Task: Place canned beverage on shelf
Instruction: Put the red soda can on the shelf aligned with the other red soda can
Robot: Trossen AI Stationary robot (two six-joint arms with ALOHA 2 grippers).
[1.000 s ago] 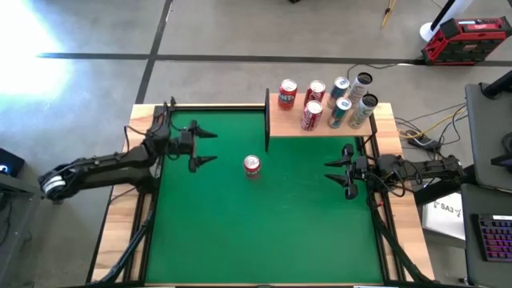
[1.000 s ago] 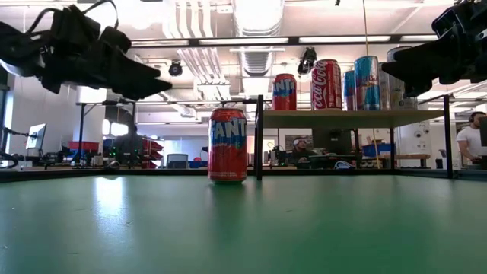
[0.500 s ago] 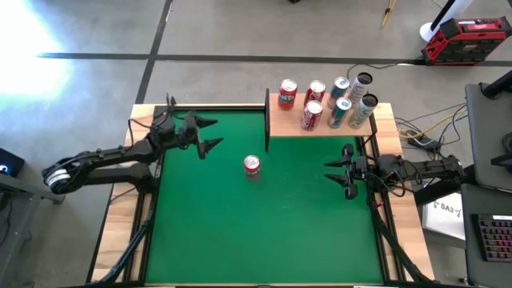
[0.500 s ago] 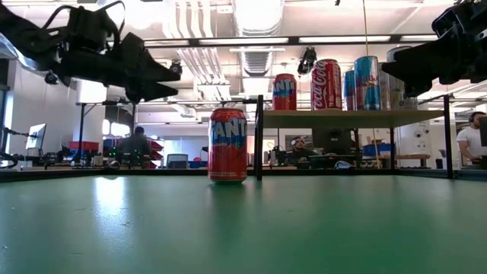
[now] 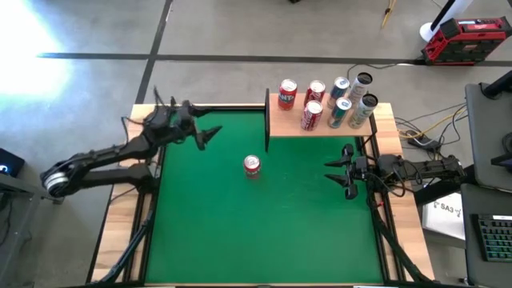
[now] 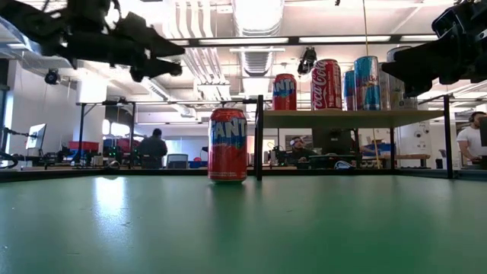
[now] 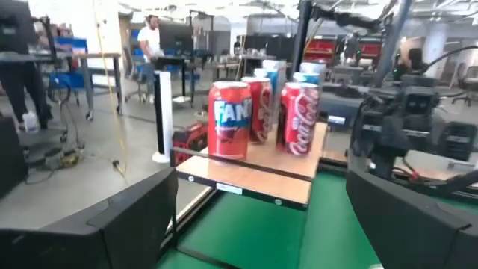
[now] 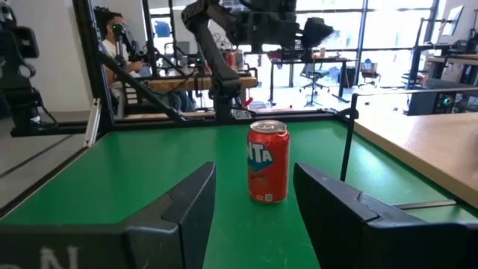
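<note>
An orange-red Fanta can point(image 5: 252, 166) stands upright on its base on the green felt, near the shelf's left post; the low view point(image 6: 227, 144) and the right wrist view point(image 8: 268, 161) also show it. The shelf point(image 5: 284, 126) is a light-wood board at the far right and bears several upright cans point(image 5: 324, 102). My left gripper point(image 5: 210, 134) hovers open, high over the far left of the felt, pointing level toward the shelf point(image 7: 254, 179). My right gripper point(image 5: 332, 172) waits at the right edge, pointing at the can, its fingers a little apart with nothing between them.
A black post point(image 6: 259, 137) stands at the shelf's left end, just behind the can. Cables point(image 5: 416, 132) and a red toolbox point(image 5: 466, 38) lie off the table to the right. The near half of the felt point(image 5: 264, 232) is bare. People sit in the room beyond.
My left gripper has risen and gone toward the table's far edge, rolling about its own axis while staying open. The can and my right gripper have kept still.
</note>
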